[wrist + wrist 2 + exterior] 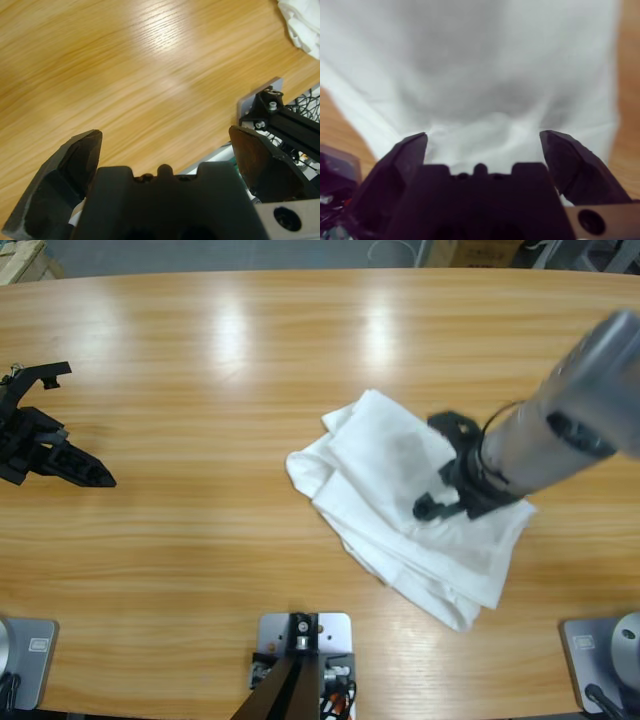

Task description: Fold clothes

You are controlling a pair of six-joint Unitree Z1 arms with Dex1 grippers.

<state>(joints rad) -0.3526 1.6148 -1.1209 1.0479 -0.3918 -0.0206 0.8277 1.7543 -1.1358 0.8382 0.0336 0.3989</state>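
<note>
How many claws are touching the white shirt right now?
1. The right claw, jaws spread, is down on the white T-shirt right of the table's middle. The left claw sits apart near the left edge, jaws spread over bare wood.

Items counted: one white T-shirt [400,505], lying bunched in several layers on one wooden table [220,370]. Arms in view: two, each with one black gripper, the left gripper [55,455] and the right gripper [445,470], making two grippers

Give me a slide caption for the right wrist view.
Right claw, jaws open, poised close over the rumpled white T-shirt on the wooden table.
</note>
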